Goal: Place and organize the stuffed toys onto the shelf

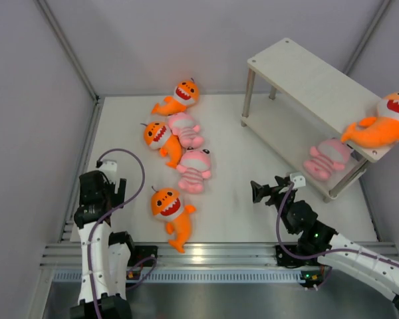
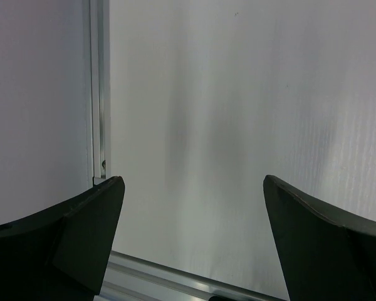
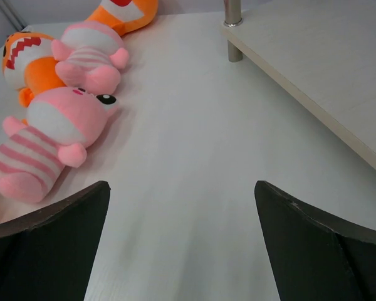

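The shelf [image 1: 306, 73] stands at the back right. An orange shark plush [image 1: 386, 123] lies on the right end of its top board, and a pink striped plush [image 1: 327, 158] lies on its lower board. On the table lie three orange sharks [image 1: 178, 98] [image 1: 161, 141] [image 1: 171, 211] and two pink plush [image 1: 185, 129] [image 1: 194, 170]. My right gripper [image 1: 258, 191] is open and empty, low over the table between the toys and the shelf; its view [image 3: 180, 187] shows the nearer pink plush [image 3: 41, 135] ahead on the left. My left gripper [image 1: 98, 179] is open and empty at the left edge.
The left wrist view shows mostly the bare table top, with its aluminium edge rails and the side wall, beyond the open left gripper [image 2: 191, 182]. The shelf's lower board [image 3: 313, 69] and a metal leg [image 3: 232, 28] lie ahead right of the right gripper. Grey walls close in the table.
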You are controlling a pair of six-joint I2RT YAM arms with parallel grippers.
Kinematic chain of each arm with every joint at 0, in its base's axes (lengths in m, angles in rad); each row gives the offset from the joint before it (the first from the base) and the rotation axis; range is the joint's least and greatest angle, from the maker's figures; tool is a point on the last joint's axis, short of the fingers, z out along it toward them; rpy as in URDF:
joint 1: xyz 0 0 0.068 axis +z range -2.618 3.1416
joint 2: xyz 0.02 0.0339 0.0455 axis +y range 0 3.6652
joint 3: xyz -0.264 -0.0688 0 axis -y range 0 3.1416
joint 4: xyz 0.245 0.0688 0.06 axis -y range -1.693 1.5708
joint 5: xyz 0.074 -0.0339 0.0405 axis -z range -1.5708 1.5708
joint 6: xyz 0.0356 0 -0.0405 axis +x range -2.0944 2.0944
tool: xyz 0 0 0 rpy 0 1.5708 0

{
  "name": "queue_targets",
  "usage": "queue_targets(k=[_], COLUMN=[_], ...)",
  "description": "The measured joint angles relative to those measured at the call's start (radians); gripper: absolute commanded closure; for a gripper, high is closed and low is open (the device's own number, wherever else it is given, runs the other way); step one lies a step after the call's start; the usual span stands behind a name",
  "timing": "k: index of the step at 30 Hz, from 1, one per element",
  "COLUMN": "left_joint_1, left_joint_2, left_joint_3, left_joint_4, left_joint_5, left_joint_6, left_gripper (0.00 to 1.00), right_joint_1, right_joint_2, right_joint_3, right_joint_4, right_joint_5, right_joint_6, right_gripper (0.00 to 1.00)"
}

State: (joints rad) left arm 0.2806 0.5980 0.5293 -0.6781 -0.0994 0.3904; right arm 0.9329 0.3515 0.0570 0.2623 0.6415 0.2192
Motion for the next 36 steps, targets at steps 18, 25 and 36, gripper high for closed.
queue_targets(k=[18, 25, 36], left_joint_1=[0.0, 0.0, -0.082], left_joint_2=[0.001, 0.037, 0.337], left_joint_3=[0.17, 0.178, 0.379], left_joint_4=[-0.149, -0.196, -0.241], left_joint_5=[0.055, 0.065, 0.184], left_joint_6=[0.006, 0.01, 0.045], left_gripper=[0.01, 0.01, 0.01], right_joint_1=[0.0, -0.046, -0.166], right_joint_2=[0.589, 1.109, 1.488], right_joint_3=[0.575, 1.194, 1.486], right_joint_4=[-0.064, -0.228, -0.364], right_joint_5=[-0.361, -0.43, -0.563], right_joint_6=[-0.171, -0.243, -0.244], right_gripper=[0.0, 0.06, 0.09])
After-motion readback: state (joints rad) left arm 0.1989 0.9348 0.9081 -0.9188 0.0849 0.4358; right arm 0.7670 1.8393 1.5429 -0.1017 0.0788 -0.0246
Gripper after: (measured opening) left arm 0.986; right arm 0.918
